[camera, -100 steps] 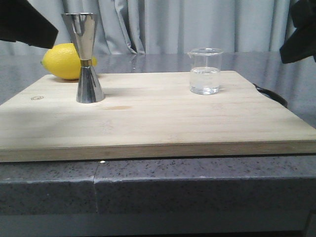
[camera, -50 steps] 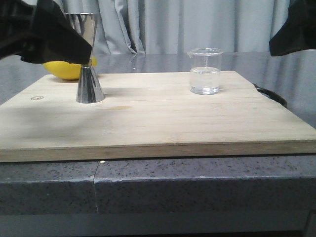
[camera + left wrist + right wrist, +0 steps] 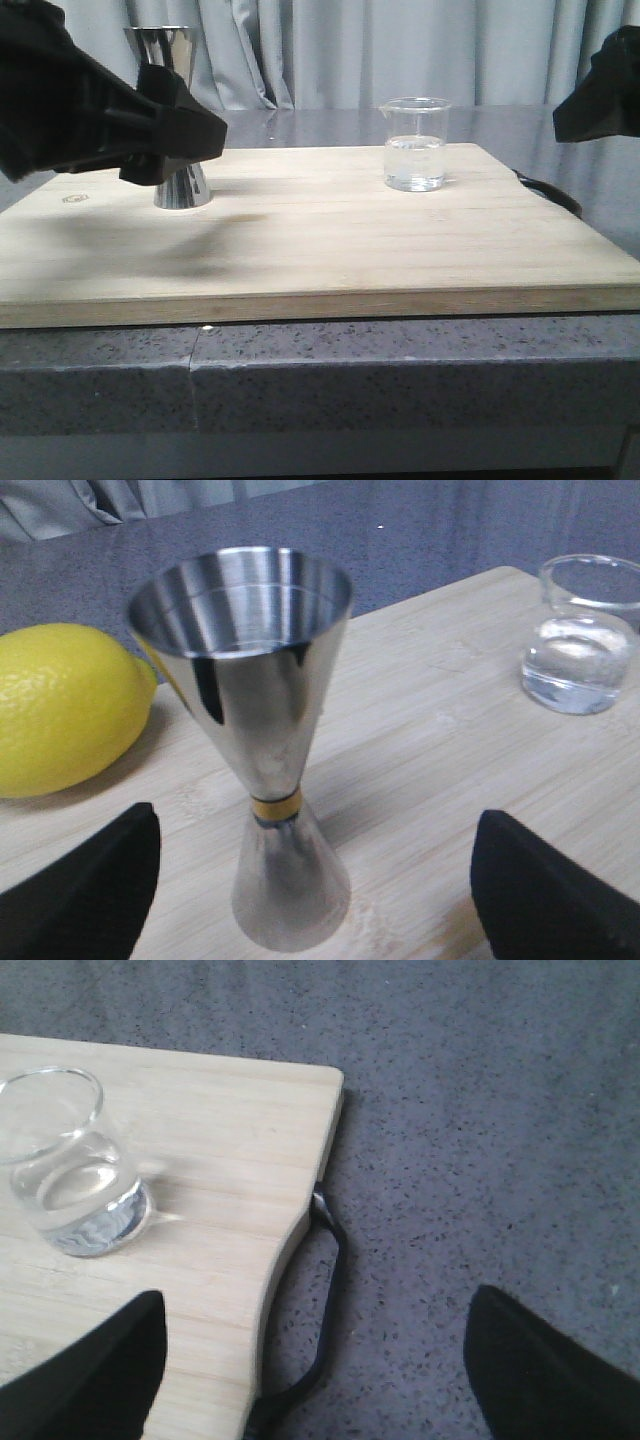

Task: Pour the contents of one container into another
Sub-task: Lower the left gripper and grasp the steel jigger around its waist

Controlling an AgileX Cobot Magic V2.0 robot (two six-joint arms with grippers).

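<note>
The main hazard sits with the jigger point(image 3: 245, 750): it is a tall, polished steel hourglass with a pinched waist ringed by a thin yellowish band, standing on a small flared foot, so a glancing touch from either finger of the left gripper point(image 3: 310, 900) could tip it over before it is steadied. That gripper is spread wide with one dark finger on each side of the jigger's base and nothing between them touching metal, so an off-centre closing would push rather than clamp, and the smooth conical wall offers little for pads to bite on. The lemon point(image 3: 65, 708), matte yellow and rounded, lies just beside the jigger on the far side and could roll if the jigger falls against it. The beaker point(image 3: 415, 145) stands upright toward the right rear of the pale, fine-grained wooden board point(image 3: 320, 250), well apart from the jigger; it is thin clear glass with a small pouring lip and holds a shallow pool of clear liquid. The right gripper point(image 3: 315, 1380) hovers open off the board's corner, over the speckled grey countertop point(image 3: 500, 1110), not aligned with the beaker, so a careless approach could knock the slick glass sideways or spill it. A dark cord point(image 3: 325, 1290) loops beside the board's edge.
</note>
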